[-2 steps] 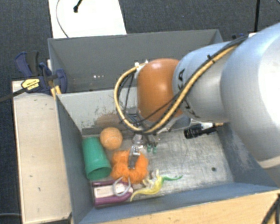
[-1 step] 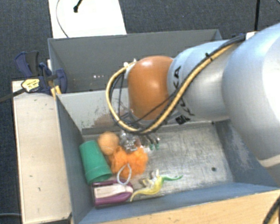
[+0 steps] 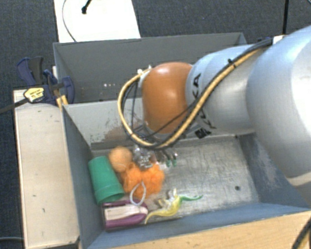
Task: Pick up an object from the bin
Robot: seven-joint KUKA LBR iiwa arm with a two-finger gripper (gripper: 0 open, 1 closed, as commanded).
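Observation:
My gripper [image 3: 146, 160] hangs under the orange wrist cover, low in the left part of the bin. It sits right above a fuzzy orange soft thing [image 3: 142, 178], at its upper edge. A tan rounded lump [image 3: 121, 158] lies just left of the gripper. Further left a green plastic cup [image 3: 104, 180] lies on its side against the left wall.
Along the front wall lie a purple and white flat pack [image 3: 124, 214], a white cord loop [image 3: 138, 194] and a yellow-green toy [image 3: 173, 204]. The arm reaches in from the right, over the bin's right half.

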